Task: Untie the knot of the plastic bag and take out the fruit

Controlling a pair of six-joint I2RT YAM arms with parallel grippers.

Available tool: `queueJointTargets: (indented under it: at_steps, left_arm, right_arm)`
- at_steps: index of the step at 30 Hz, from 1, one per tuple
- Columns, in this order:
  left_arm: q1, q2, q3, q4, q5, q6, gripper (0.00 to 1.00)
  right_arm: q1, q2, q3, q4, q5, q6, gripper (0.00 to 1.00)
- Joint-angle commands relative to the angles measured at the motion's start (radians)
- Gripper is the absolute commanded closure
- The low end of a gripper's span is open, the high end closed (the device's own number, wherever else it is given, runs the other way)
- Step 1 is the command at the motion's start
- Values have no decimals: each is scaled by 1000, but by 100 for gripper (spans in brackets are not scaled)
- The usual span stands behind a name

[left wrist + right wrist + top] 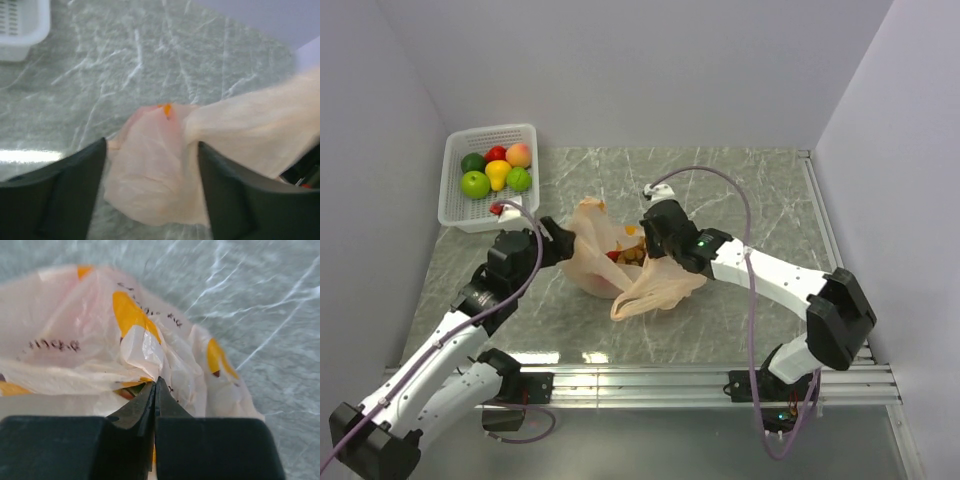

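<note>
On the middle of the table [770,200] lies the plastic bag [650,285], crumpled and low, between the two arms. Its top looks pulled apart, and some of the fruit [617,256] peeks out as a red bit with tan bits beside it.

At the bag's right side, the right gripper [156,382] has its jaws pressed tight together on a fold of the bag. It seems to pinch only a thin bit of plastic. At the bag's left side, the left gripper [151,145] has its fingers apart, with loose plastic lying between them. It is not squeezing anything.

Things that could go wrong, I think:
- The thin pinch could slip out if the right arm pulls hard, because the plastic is smooth and crinkly
- With the left side not held, a pull could drag the whole bag along the table and not open it wider
- The bag could tip and the round fruit could roll away
- A sharp tug could rip the thin plastic

Well away in the far left corner sits the white basket [455,215], with other fruit inside.

I cannot make out the knot anywhere. Most of the fruit is hidden under the plastic. The left wrist view is blurry, and the right wrist view is so close that little but bag and table shows
</note>
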Motion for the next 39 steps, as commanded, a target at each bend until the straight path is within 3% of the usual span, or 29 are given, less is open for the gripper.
queueJointTargets:
  at_steps: [1, 3, 4, 10, 12, 15, 20, 21, 24, 27, 35, 39]
  left_arm:
    - [5, -15, 75, 79, 24, 13, 18]
    - [5, -70, 61, 70, 67, -57, 2]
    - [5, -93, 46, 64, 113, -88, 1]
    - [-20, -213, 38, 4, 245, -295, 1]
    - [-46, -213, 67, -8, 267, -298, 2]
    - [-87, -195, 125, 13, 290, -234, 13]
    - [-151, -46, 149, 128, 374, -243, 16]
    - [-205, -28, 150, 157, 357, -252, 17]
    - [-332, 37, 197, 190, 282, -232, 32]
    - [-411, 48, 225, 151, 140, -206, 35]
    - [-431, 66, 140, 188, 74, -202, 33]
    - [-431, 207, 78, 294, -29, -182, 43]
  right_arm:
    - [6, -74, -9, 67, 36, 107, 100]
    - [24, -94, -19, 78, 44, 122, 100]
    - [31, -99, -25, 87, 46, 134, 100]
    - [70, -116, -39, 118, 69, 160, 100]
    - [75, -102, -30, 113, 78, 159, 100]
    - [78, -94, -25, 110, 88, 156, 100]
    - [81, -94, -22, 113, 101, 154, 100]
    - [81, -93, -19, 112, 102, 153, 100]
    - [81, -86, -16, 103, 107, 154, 100]
    - [83, -90, -19, 98, 115, 157, 100]
    - [83, -108, -24, 103, 99, 145, 100]
    - [83, -100, -28, 115, 92, 153, 100]
